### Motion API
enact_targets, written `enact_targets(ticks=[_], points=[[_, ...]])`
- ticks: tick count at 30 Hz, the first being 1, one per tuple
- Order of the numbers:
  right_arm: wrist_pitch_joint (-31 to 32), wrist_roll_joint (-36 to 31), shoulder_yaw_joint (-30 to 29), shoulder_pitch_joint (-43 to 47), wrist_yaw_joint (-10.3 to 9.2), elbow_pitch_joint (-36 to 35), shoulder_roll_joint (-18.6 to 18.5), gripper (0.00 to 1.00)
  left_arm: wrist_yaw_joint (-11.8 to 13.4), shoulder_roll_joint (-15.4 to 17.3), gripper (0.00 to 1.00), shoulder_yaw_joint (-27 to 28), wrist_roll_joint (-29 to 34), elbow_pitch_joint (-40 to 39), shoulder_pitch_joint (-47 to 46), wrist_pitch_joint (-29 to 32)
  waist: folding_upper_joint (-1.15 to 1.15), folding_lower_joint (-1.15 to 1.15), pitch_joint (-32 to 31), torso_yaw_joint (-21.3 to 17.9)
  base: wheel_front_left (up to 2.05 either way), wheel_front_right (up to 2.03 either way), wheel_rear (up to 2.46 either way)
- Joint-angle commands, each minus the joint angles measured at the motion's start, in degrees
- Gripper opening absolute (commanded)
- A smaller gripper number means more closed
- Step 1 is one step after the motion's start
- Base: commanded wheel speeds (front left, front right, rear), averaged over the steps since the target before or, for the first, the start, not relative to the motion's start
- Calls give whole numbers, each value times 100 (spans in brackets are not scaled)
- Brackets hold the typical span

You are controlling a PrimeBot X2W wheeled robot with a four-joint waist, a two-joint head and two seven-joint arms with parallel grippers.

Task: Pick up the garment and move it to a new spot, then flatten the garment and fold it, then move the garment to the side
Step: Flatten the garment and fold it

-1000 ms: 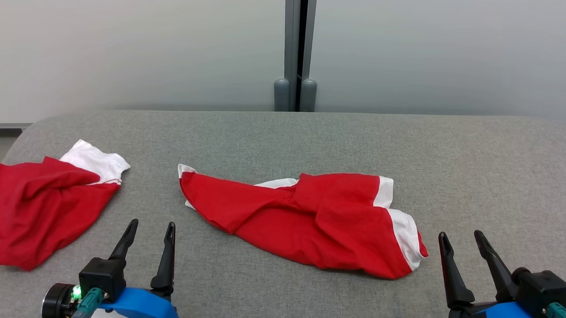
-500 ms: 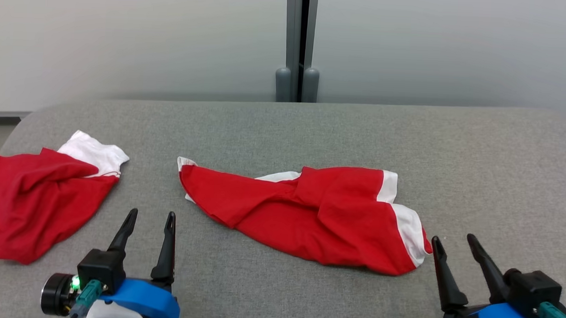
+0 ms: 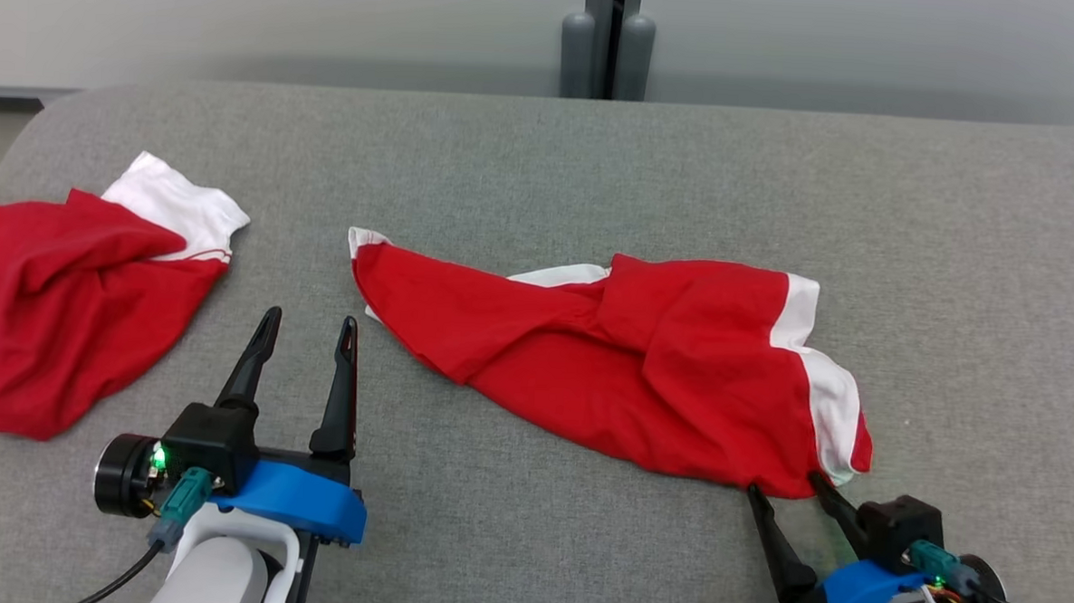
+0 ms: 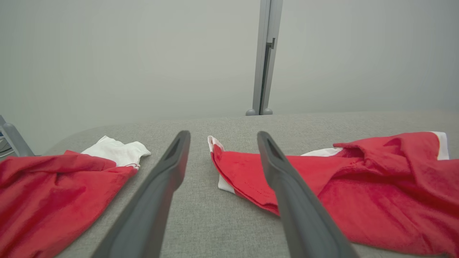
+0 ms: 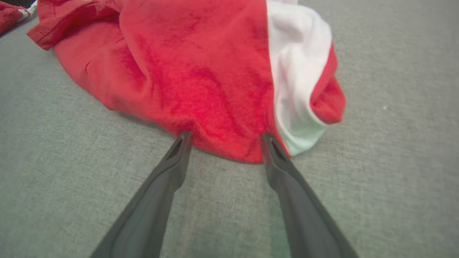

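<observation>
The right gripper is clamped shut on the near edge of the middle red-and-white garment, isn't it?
No. The right gripper is at the near edge of the middle red-and-white garment, but it is open, gripping nothing, as the right wrist view shows.

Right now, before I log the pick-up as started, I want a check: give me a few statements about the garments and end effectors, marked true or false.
1. A left garment and a middle garment both lie on the table. True.
2. The right end effector is shut on the middle garment. False: it is open, with its fingertips at the garment's near edge.
3. The left end effector is open, above bare table between the garments. True.
4. The middle garment is neatly folded. False: it lies crumpled.
</observation>
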Motion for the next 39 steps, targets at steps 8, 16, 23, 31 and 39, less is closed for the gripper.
enact_targets(ticks=[8, 16, 23, 31, 39], points=[[-429, -166, 302, -508, 1, 787, -115, 0, -9, -30, 100, 38, 63, 137, -179, -67, -2, -2, 75, 15, 0, 0, 0], [-857, 29, 689, -289, 1, 119, -182, 0, 58, 22, 100, 106, 27, 179, -1, -82, -2, -2, -195, -166, 0, 0, 0], [-596, 206, 1095, -9, 1, -1573, -383, 0, 90, 81, 100, 132, -26, 162, 106, -84, -2, -2, -408, -306, 0, 0, 0], [-208, 358, 1104, -79, 1, -3337, -548, 0, 142, 108, 100, 100, -43, 101, 182, -19, -2, -2, -562, -340, 0, 0, 0], [101, 701, 693, -437, 2, -3196, -550, 0, 151, 67, 100, 15, -8, 11, 31, 12, -2, -2, -403, -203, 0, 0, 0]])
